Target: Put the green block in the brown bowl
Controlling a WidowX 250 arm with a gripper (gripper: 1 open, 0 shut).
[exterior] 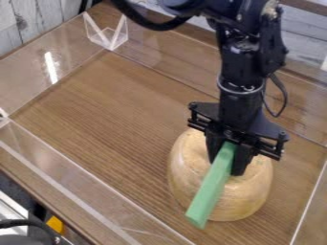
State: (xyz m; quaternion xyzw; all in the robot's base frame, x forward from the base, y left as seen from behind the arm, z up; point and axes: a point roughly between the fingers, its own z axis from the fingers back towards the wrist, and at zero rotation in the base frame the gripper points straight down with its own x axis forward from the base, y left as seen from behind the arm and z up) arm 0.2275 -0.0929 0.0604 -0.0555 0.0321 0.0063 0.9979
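The brown bowl (250,191) is a rounded, light tan wooden dome at the lower right of the wooden table. The green block (211,188), a long thin bright green bar, slants from the gripper down over the bowl's front left side, its lower end reaching past the bowl toward the table. My gripper (234,150) hangs straight down over the bowl's top and is shut on the bar's upper end. The black arm rises behind it and hides the bowl's back rim.
Clear plastic walls (32,144) run along the table's left and front edges. A clear triangular stand (106,34) sits at the far left corner. Bare wood tabletop (115,105) stretches left of the bowl.
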